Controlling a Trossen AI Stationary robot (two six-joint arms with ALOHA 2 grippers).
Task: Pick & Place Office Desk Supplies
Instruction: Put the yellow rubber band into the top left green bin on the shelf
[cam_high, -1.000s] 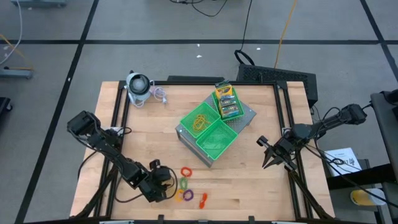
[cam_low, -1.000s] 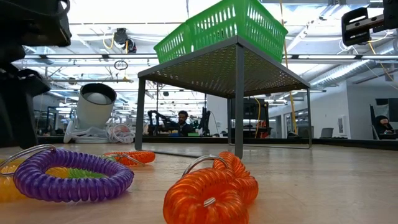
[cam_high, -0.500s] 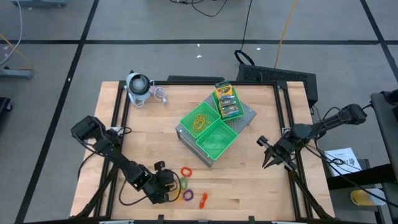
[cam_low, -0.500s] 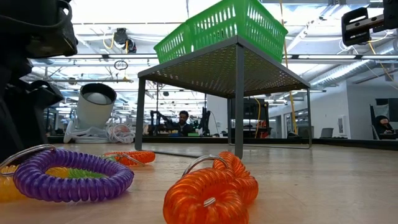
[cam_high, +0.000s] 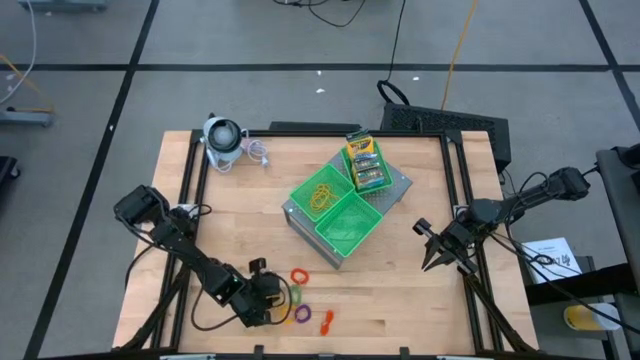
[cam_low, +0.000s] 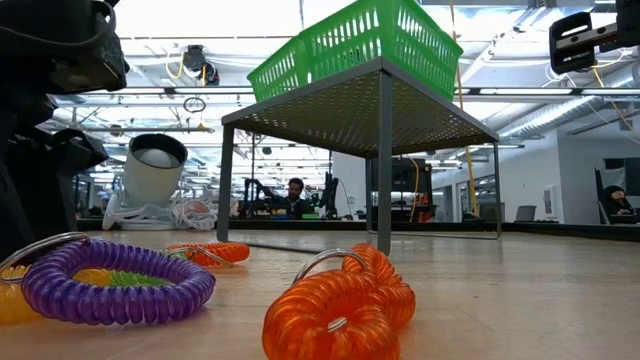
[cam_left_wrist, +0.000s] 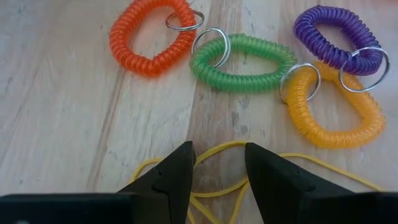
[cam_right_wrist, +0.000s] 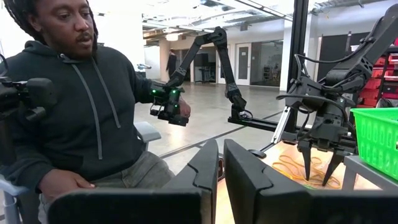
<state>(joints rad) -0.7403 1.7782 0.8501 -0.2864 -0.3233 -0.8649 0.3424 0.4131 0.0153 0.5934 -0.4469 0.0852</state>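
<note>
High view, trays: three green trays (cam_high: 345, 235) sat on a grey stand in the middle of the table. One held card boxes (cam_high: 364, 163), one held yellow rubber bands (cam_high: 322, 194), and one looked empty.
High view, left gripper: the left gripper (cam_high: 268, 300) was low on the table, in front of the trays, right beside the coil rings (cam_high: 301, 300).
High view, right gripper: the right gripper (cam_high: 432, 252) waited off to the right of the trays, near the table edge.
Low view, rings: a purple ring (cam_low: 115, 280) and an orange ring (cam_low: 340, 305) lay on the wood, in front of the trays. The left arm was only a dark shape at the side.
Left wrist view, fingers: the two fingers (cam_left_wrist: 171, 174) stood partly apart, with a loop of yellow rubber band (cam_left_wrist: 217, 186) on the wood between them. They did not hold it yet.
Left wrist view, rings: orange (cam_left_wrist: 149, 37), green (cam_left_wrist: 245, 62), purple (cam_left_wrist: 333, 37) and yellow-orange (cam_left_wrist: 333, 109) rings lay just past the band.
Right wrist view, fingers: they were shut with nothing in them. A person (cam_right_wrist: 81, 106) sat beyond the table.
How to do it well: I think the fingers should go right down to the wood and squeeze slowly, so the thin band does not slip out.
Hard to see: part of the band ran under the fingers, so where it ended could not be seen.
</note>
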